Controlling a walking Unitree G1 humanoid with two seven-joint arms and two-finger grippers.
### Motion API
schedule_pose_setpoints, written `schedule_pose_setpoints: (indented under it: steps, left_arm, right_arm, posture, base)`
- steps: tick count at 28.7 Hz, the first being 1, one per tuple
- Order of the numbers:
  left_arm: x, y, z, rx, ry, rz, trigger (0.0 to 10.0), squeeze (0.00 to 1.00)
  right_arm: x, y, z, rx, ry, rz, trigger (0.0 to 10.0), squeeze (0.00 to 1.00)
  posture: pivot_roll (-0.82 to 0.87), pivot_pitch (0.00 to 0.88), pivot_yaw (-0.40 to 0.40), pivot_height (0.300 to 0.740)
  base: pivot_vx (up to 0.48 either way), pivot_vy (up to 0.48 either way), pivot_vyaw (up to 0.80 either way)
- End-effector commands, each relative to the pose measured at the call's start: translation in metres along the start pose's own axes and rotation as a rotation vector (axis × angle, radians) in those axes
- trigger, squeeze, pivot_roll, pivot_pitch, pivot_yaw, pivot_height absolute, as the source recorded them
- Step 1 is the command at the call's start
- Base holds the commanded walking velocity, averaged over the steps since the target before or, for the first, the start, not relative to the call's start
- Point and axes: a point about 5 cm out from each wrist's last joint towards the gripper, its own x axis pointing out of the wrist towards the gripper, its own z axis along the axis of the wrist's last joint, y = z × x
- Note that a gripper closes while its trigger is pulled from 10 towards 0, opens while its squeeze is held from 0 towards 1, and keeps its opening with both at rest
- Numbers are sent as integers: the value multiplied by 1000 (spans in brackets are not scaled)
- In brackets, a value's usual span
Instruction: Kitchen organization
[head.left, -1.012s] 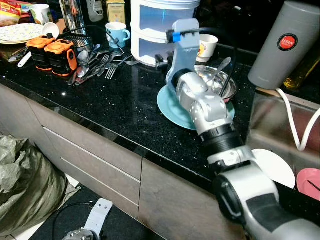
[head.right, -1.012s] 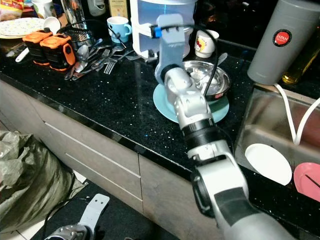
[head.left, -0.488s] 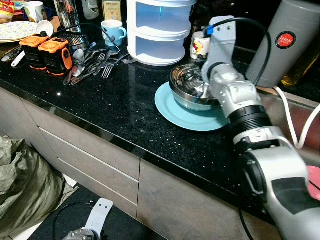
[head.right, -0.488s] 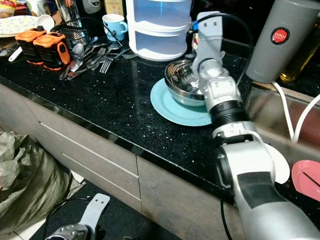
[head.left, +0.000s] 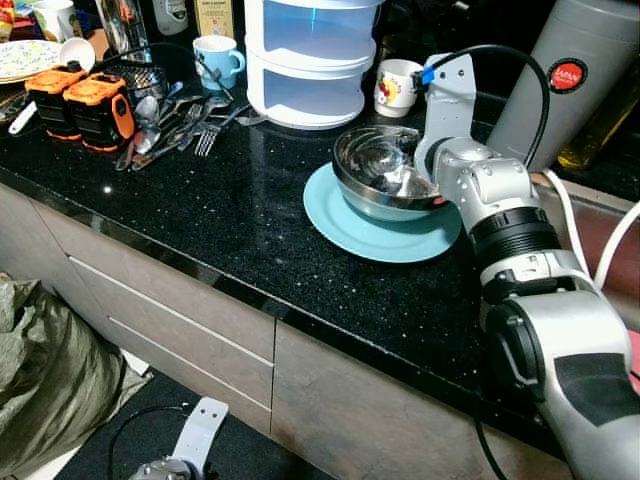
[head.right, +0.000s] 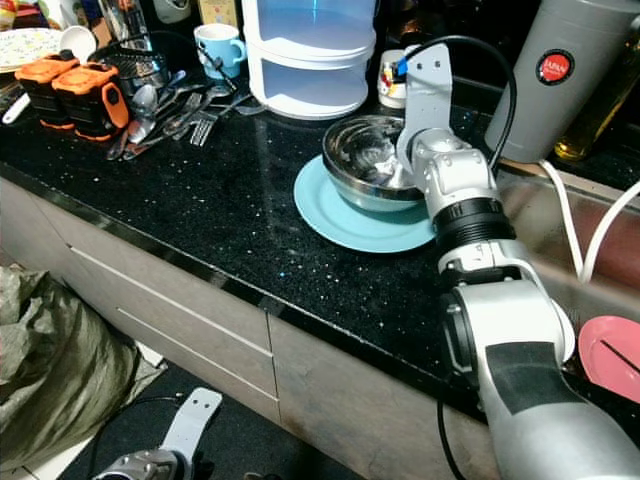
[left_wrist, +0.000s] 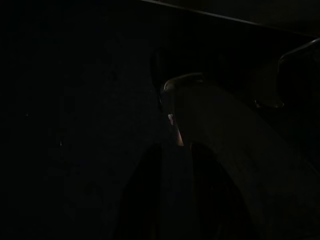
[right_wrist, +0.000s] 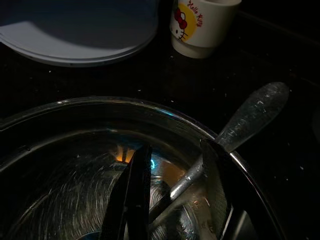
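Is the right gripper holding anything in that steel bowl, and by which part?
Not yet: the right gripper is open inside the steel bowl, its fingers straddling the spoon low on its handle.

We are seeing our right arm (head.left: 520, 270) showing silver shells, black ribbed joints, a grey wrist bracket with a blue clip and black cable.
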Motion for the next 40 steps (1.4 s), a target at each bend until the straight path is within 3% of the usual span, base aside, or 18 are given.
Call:
schedule_pose_setpoints:
  steps: [1,7,11,12,13,14,17,18,19,20,29,40]
  left_arm:
    - [1,-3,-5,-18,12,-12,10000,0]
    - [1,-3,-4,-16,11,-11,10000,0]
    - [1,-3,-4,-15,11,-11,10000,0]
    - [1,-3,-4,-14,11,-11,10000,0]
    - [1,-3,-4,-14,11,-11,10000,0]
    - [1,-3,-4,-13,12,-11,10000,0]
    - [1,-3,-4,-13,12,-12,10000,0]
    - [1,-3,-4,-13,12,-13,10000,0]
    - [1,-3,-4,-13,12,-13,10000,0]
    - [1,-3,-4,-13,12,-13,10000,0]
    - [1,-3,-4,-13,12,-13,10000,0]
    - [2,-5,-4,-15,10,-14,10000,0]
  right_arm:
    - [-2,-4,6,-7,-6,-8,10000,0]
    - [-8,-11,14,17,-14,-8,10000,0]
    - [-11,-12,15,119,5,41,10000,0]
    - [-12,-13,14,140,13,49,10000,502]
    - [-12,-13,14,140,13,49,10000,502]
    - [-14,-13,12,166,26,60,10000,824]
    - [-17,-12,5,186,69,91,10000,792]
    - [-18,-8,2,188,88,112,10000,502]
    - [-19,-6,-1,190,100,125,10000,502]
    - [-21,-2,-3,198,113,146,10000,0]
    - [-25,4,-7,210,137,168,10000,0]
    - [-22,25,-15,248,155,188,10000,0]
  posture:
    - [44,140,-78,740]
    - [41,138,-77,740]
    - [36,139,-77,740]
    - [36,139,-77,740]
    - [36,139,-77,740]
    - [36,139,-77,740]
    - [31,141,-80,740]
    - [28,141,-81,740]
    - [28,141,-81,740]
    - [26,141,-83,740]
    - [27,135,-84,740]
    - [34,134,-94,740]
  base:
    - [0,0,0]
    - [0,0,0]
    - [0,0,0]
    - [0,0,0]
    - [0,0,0]
    - [0,0,0]
    - [0,0,0]
    - [0,0,0]
    - [0,0,0]
    - [0,0,0]
    - [0,0,0]
    - [0,0,0]
